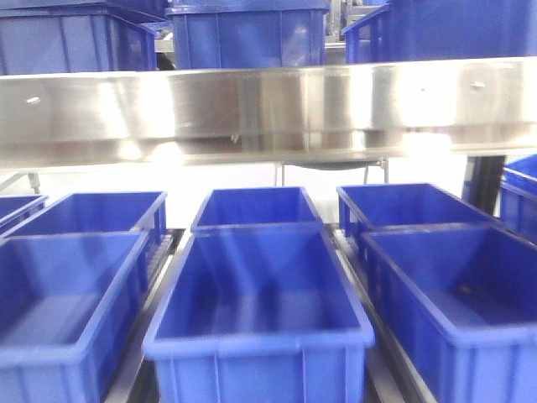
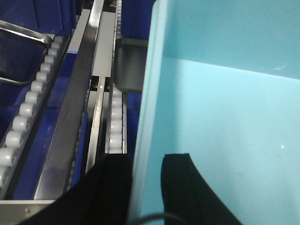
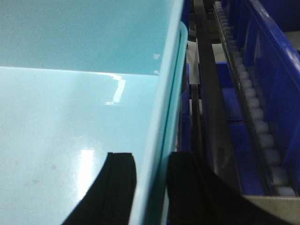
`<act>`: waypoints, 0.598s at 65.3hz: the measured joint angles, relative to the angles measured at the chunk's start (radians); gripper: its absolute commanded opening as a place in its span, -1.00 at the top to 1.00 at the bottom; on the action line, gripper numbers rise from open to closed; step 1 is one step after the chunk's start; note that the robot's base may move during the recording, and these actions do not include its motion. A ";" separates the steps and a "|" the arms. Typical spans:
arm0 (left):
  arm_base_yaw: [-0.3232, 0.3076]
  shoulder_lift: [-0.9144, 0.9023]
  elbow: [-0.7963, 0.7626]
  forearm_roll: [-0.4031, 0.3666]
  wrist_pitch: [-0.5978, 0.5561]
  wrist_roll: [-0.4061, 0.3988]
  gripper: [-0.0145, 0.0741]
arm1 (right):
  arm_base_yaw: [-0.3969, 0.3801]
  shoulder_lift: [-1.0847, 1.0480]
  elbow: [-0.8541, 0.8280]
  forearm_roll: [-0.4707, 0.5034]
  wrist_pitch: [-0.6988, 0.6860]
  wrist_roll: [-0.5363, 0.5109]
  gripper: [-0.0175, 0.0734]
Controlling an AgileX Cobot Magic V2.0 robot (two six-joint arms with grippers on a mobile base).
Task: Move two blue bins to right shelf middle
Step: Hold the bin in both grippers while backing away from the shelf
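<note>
A pale light-blue bin (image 2: 225,117) fills the left wrist view, and its inside (image 3: 79,122) fills the right wrist view. My left gripper (image 2: 146,187) is shut on the bin's left wall, one black finger (image 2: 115,187) outside and one inside. My right gripper (image 3: 152,187) is shut on the bin's right wall (image 3: 161,117) in the same way, with a finger (image 3: 119,187) inside. The bin and both grippers are out of the front view. There, a shiny stainless shelf rail (image 1: 268,109) spans the frame at mid height.
Several dark blue bins (image 1: 260,294) sit in rows below the rail, and more (image 1: 243,34) stand above it. Roller tracks (image 2: 28,108) (image 3: 258,122) and steel rails run under the held bin on both sides, over dark blue bins. A grey tray (image 2: 131,65) lies beside its left wall.
</note>
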 measured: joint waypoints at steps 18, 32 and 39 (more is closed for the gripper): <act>0.000 -0.004 0.000 0.002 0.003 0.000 0.92 | 0.000 0.000 0.000 0.004 0.000 0.000 0.98; 0.000 -0.004 0.000 0.002 0.003 0.000 0.92 | 0.000 0.000 0.000 0.006 0.022 0.000 0.98; 0.000 -0.004 0.000 0.002 0.003 0.000 0.92 | 0.000 0.000 0.000 0.007 0.024 0.000 0.98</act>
